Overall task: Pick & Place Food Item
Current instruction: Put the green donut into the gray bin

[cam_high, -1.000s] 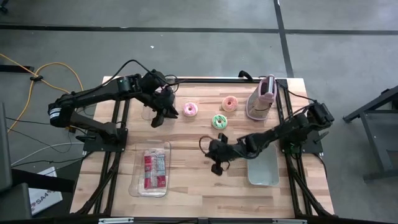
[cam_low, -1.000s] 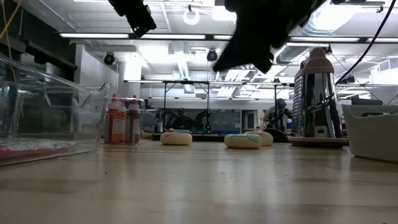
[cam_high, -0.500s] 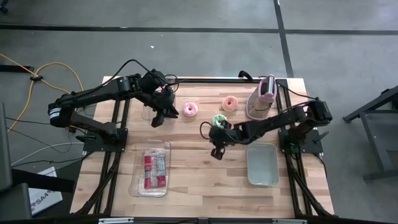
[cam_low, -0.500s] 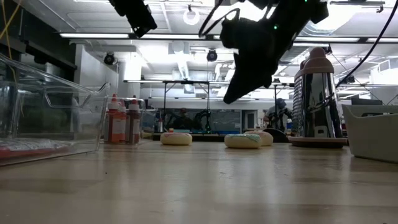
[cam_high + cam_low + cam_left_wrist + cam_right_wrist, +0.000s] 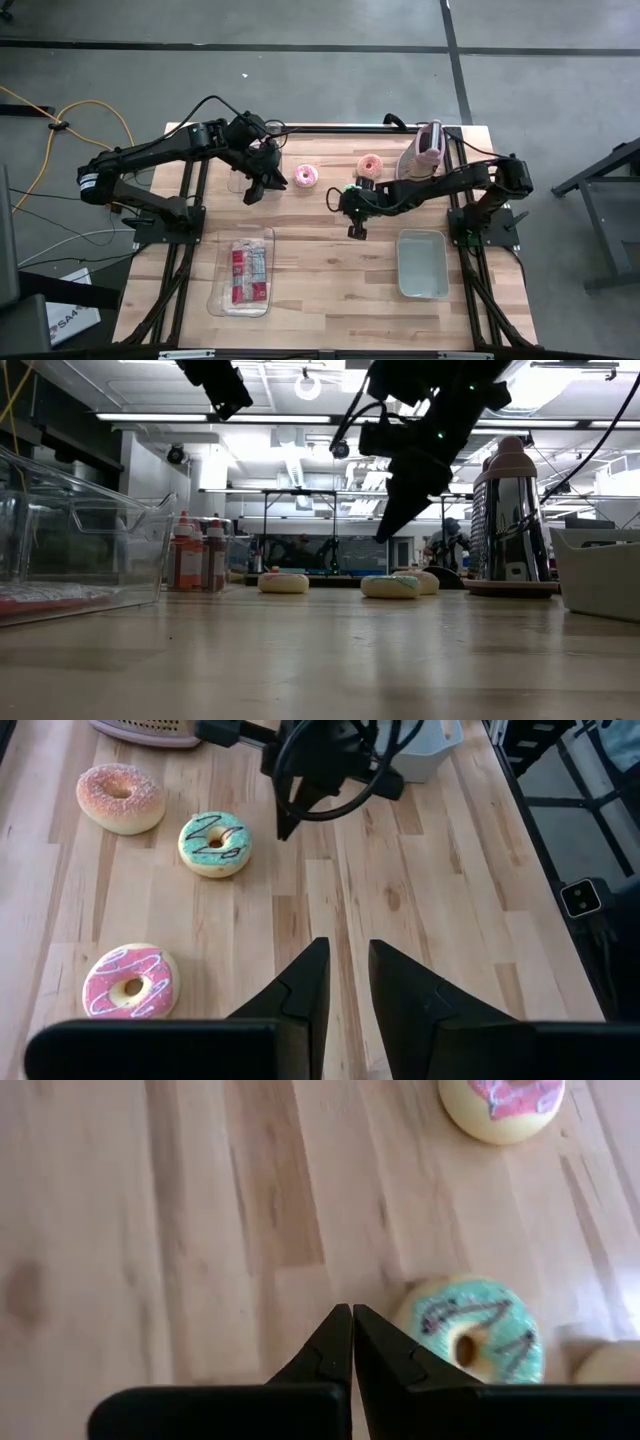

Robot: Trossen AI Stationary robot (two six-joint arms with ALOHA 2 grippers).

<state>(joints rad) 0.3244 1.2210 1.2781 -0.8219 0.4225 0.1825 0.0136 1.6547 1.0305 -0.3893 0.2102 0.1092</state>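
Three doughnuts lie flat on the wooden table: a pink-iced one (image 5: 305, 177), a sugared orange one (image 5: 370, 165) and a green-iced one (image 5: 215, 843), which my right arm partly covers in the high view. My right gripper (image 5: 357, 230) hangs shut and bare above the table, just on the near side of the green doughnut (image 5: 475, 1342); in the low view its tip (image 5: 385, 532) is well above the tabletop. My left gripper (image 5: 255, 187) waits high up, left of the pink doughnut (image 5: 128, 983), its fingers (image 5: 347, 955) slightly open with nothing between them.
A clear tray (image 5: 245, 270) holding a red-and-white packet lies at the near left. A grey bin (image 5: 422, 265) stands at the near right. A metal grater with a pink top (image 5: 422, 157) stands at the far right. Bare wood lies between tray and bin.
My right gripper has swung from beside the grey bin toward the table's far edge, coming up to the green doughnut, and it has rolled and tipped on the way. It stays shut. The doughnuts have not moved.
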